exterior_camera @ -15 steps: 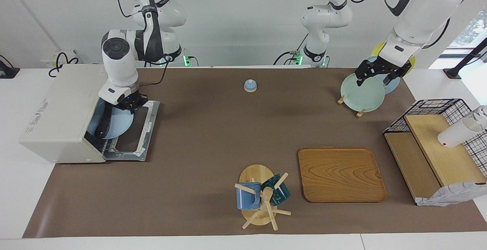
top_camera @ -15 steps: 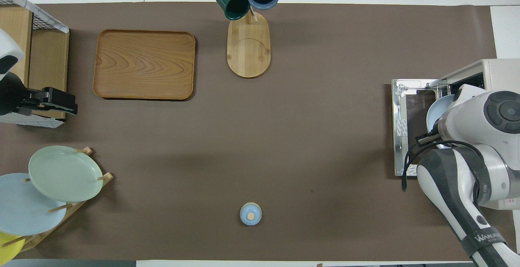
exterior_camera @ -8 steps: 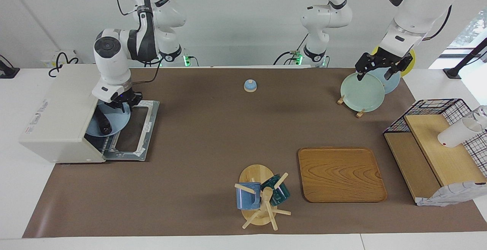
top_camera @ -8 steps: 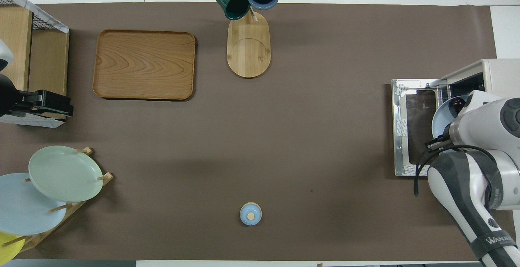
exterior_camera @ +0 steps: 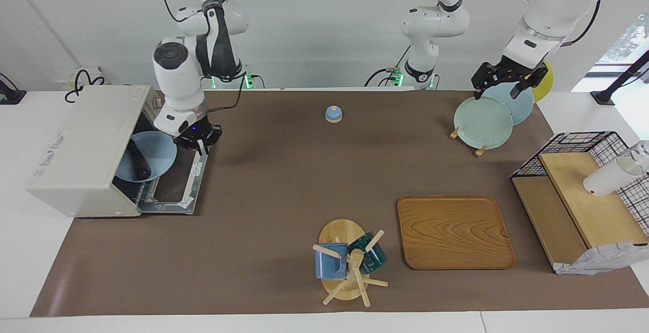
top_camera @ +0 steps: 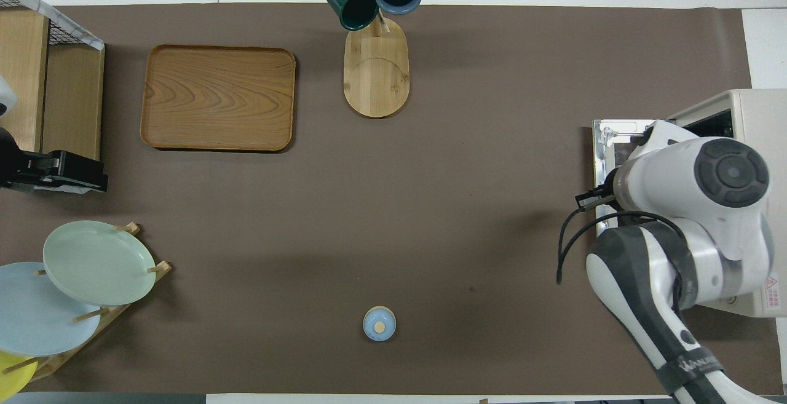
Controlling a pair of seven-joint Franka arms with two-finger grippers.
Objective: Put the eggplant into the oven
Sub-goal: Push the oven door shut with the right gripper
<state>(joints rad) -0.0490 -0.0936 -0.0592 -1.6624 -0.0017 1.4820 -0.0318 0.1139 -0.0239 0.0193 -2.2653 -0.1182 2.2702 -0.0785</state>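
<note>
The eggplant (exterior_camera: pixel 138 161) already lies on a blue plate (exterior_camera: pixel 154 158) at the mouth of the open oven (exterior_camera: pixel 81 150) — placing looks nearly done. At the plate's three o'clock, the right end effector (exterior_camera: pixel 199 146) hangs fingers together, empty, over the oven door (exterior_camera: pixel 177 186). The left end effector (exterior_camera: pixel 507 87) waits apart over the plate rack (exterior_camera: pixel 481 120). Next — probably pushing the plate further in.

Glossy eggplant (exterior_camera: pixel 138 160), metal-framed oven (exterior_camera: pixel 81 150) door, wooden tray (exterior_camera: pixel 454 231).
</note>
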